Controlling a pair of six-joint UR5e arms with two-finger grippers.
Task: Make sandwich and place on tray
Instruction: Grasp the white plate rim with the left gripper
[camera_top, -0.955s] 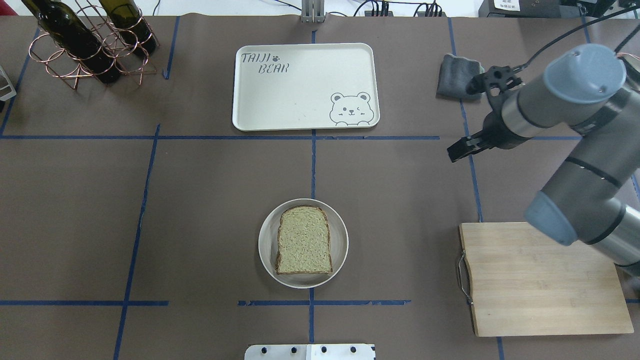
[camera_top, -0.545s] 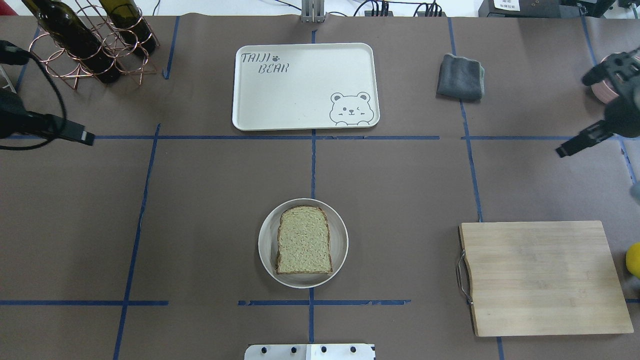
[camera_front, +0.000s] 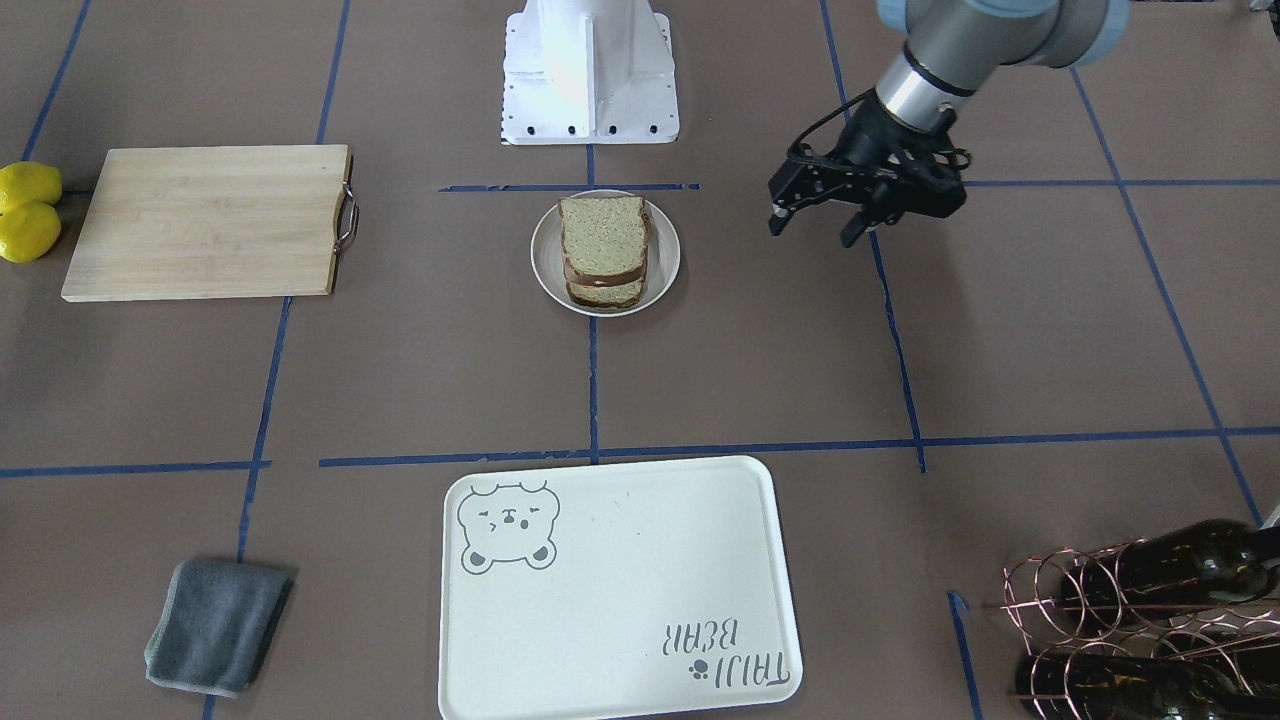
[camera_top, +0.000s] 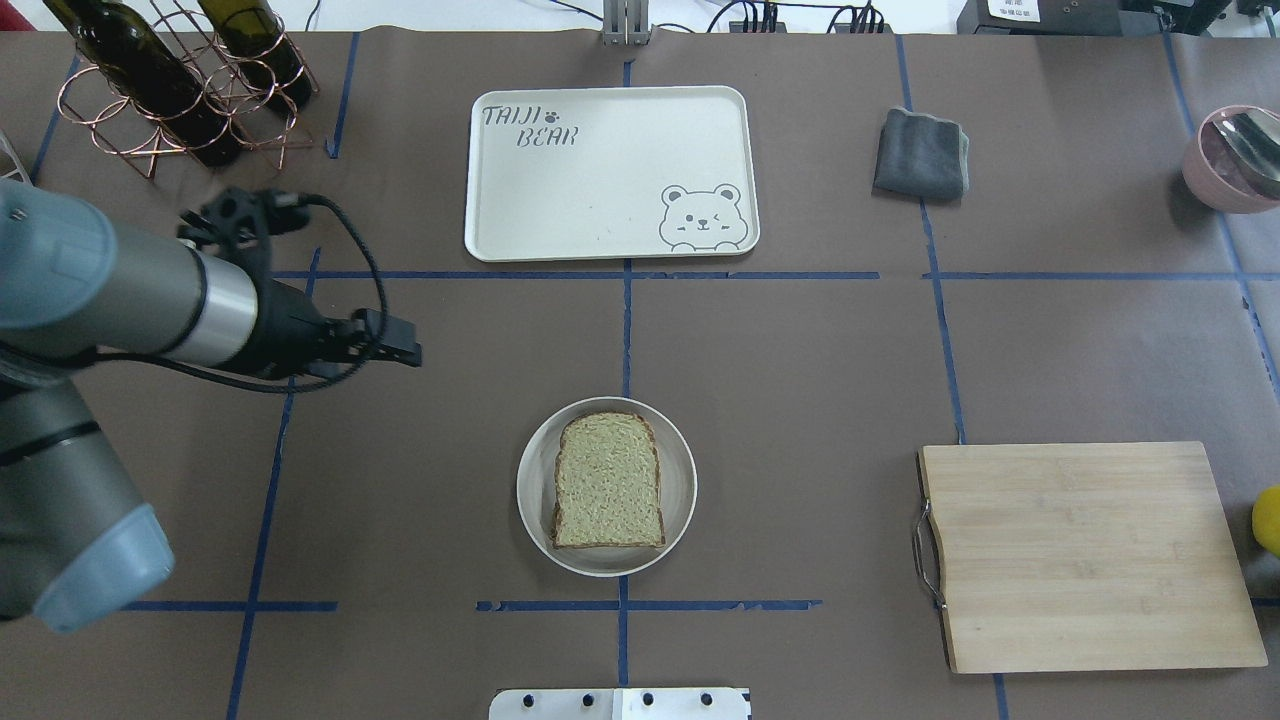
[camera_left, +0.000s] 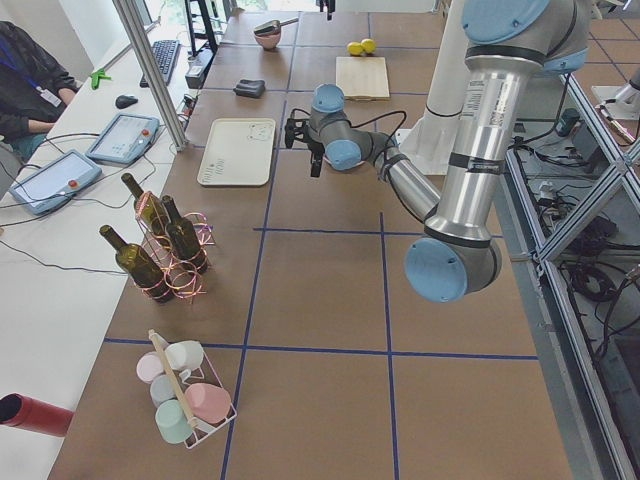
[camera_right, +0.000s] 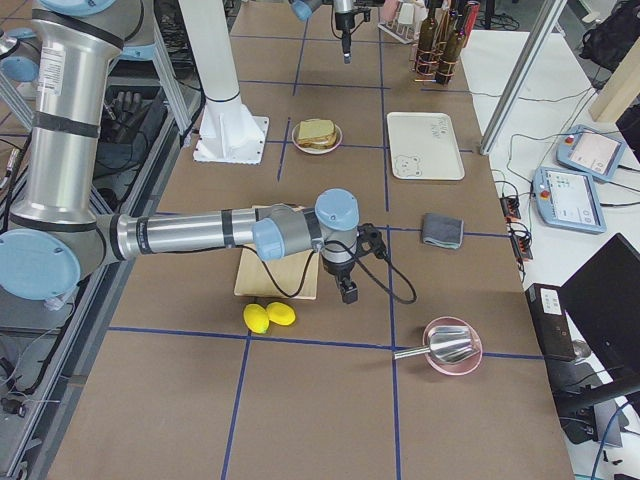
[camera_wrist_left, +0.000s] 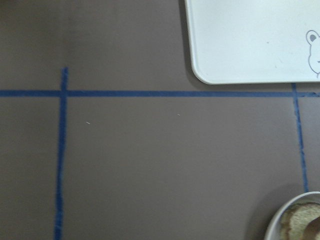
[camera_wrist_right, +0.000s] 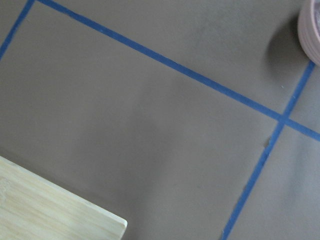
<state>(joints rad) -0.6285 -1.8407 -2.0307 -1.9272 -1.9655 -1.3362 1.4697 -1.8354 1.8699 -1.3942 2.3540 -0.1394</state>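
Note:
The sandwich (camera_top: 607, 482), two tan speckled bread slices stacked with a dark layer between them (camera_front: 603, 255), lies on a round white dish (camera_top: 680, 470) at the near middle. No egg shows. The cream tray (camera_top: 610, 175) with the bear drawing lies beyond it, with nothing on it. My left gripper (camera_top: 405, 352) is open and empty and hovers left of the dish and apart from it (camera_front: 812, 230). Its wrist view shows the tray's corner (camera_wrist_left: 250, 40) and the dish's rim (camera_wrist_left: 280, 220). My right gripper (camera_right: 347, 293) shows only in the exterior right view, past the cutting board; it is open and empty.
A wooden cutting board (camera_top: 1085, 555) lies at the near right, with two lemons (camera_front: 28, 210) beside it. A grey cloth (camera_top: 920, 152) and a pink bowl with a spoon (camera_top: 1225, 155) are at the far right. A wire rack of wine bottles (camera_top: 180, 90) stands far left.
My right arm has drawn back to the right, out of the overhead view. My left arm has swung in from the left edge towards the dish. The sandwich and tray have not moved.

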